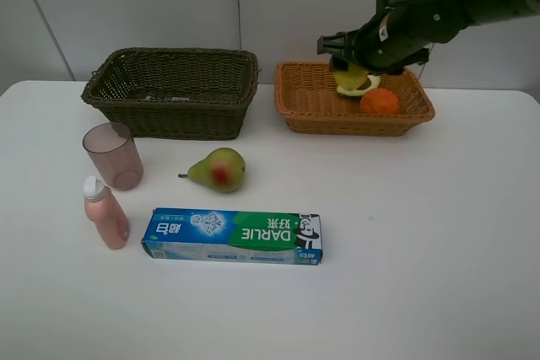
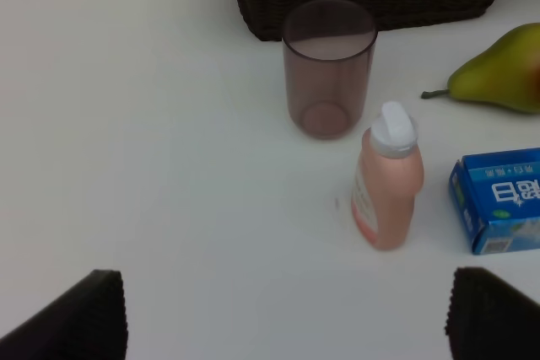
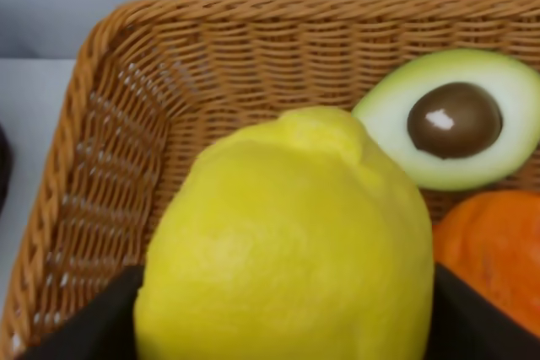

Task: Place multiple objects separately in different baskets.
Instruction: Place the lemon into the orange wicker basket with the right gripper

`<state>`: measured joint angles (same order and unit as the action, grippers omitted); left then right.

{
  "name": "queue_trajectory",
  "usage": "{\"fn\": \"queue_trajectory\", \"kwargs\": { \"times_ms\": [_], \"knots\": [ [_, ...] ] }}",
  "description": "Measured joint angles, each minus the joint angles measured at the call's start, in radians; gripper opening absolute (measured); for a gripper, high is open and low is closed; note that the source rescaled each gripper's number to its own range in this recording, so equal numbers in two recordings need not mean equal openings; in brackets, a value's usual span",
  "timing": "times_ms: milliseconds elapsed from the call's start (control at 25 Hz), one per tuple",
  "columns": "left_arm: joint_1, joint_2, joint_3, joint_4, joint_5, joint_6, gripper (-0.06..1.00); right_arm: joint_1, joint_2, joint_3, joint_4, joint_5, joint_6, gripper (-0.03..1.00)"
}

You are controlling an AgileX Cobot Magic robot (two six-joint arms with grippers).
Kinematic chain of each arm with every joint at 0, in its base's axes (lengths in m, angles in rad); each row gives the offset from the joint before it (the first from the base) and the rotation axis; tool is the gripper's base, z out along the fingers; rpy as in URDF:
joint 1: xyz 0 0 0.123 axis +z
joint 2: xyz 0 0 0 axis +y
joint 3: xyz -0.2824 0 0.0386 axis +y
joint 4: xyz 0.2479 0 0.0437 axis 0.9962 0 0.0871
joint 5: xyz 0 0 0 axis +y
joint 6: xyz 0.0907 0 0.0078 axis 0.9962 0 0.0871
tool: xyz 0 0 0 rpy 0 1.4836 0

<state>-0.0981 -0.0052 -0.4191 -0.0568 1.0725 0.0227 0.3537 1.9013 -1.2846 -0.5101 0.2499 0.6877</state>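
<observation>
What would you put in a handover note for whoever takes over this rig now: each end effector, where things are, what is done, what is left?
Left end effector: open, empty, above the table near the mauve cup and pink bottle.
Right end effector: shut on the lemon, over the light basket.
Done: avocado half and orange lie in the light basket.
Left: release the lemon; the pear probably joins it; cup, bottle and toothpaste box, all on the table, probably go in the dark basket.

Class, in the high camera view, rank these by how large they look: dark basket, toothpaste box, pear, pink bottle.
1. dark basket
2. toothpaste box
3. pear and pink bottle: they look about alike, so not ranked apart.
</observation>
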Motion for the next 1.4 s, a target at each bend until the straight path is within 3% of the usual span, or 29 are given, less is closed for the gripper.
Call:
{"fn": "queue_trajectory", "kwargs": {
  "times_ms": [360, 1400],
  "knots": [
    [0.000, 0.000, 0.000, 0.000, 0.000, 0.000, 1.00, -0.067, 0.096, 0.000, 0.000, -0.165, -0.001, 0.39],
    [0.000, 0.000, 0.000, 0.000, 0.000, 0.000, 1.00, -0.078, 0.136, 0.000, 0.003, -0.216, -0.001, 0.39]
  ]
}}
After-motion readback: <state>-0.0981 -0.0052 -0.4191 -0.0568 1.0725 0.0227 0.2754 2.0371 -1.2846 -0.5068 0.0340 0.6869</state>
